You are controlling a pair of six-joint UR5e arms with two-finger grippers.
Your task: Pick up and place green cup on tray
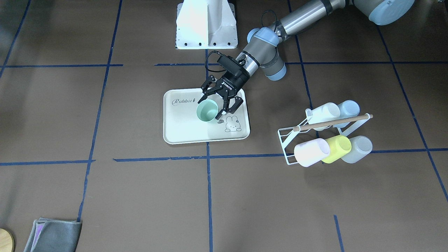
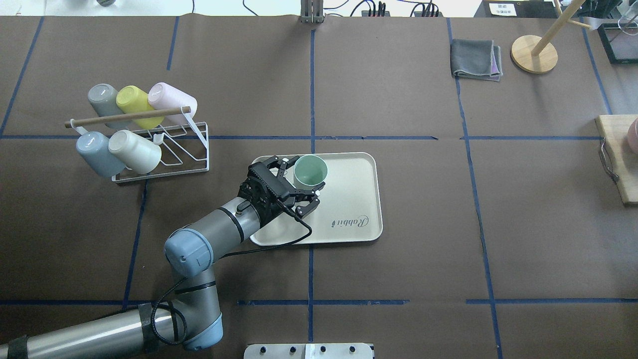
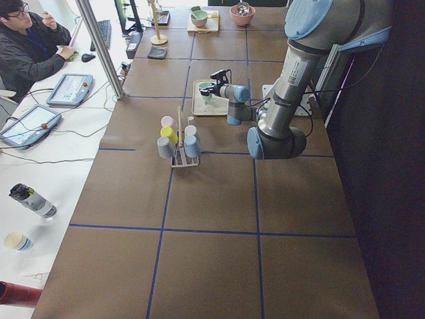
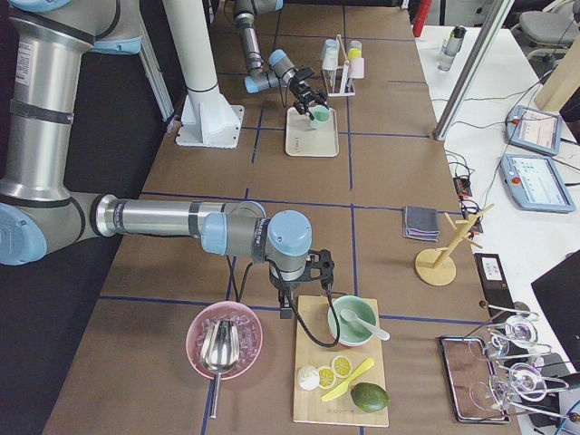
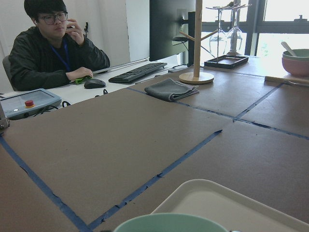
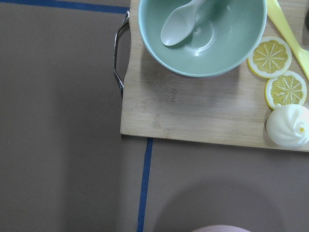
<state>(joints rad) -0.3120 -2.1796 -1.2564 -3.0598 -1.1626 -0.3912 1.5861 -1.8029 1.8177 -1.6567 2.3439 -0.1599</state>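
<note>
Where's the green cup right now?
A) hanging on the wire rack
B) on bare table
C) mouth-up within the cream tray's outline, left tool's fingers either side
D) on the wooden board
C: the green cup stands mouth-up inside the tray rim, and the left tool straddles it.

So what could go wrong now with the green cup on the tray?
1. The left gripper has its fingers close on both sides of the green cup, which stands upright on the tray. Pulling away sideways before opening wide could knock it over.
2. I cannot tell whether the fingers are squeezing it. Rising while squeezing would likely carry the cup off the tray.
</note>
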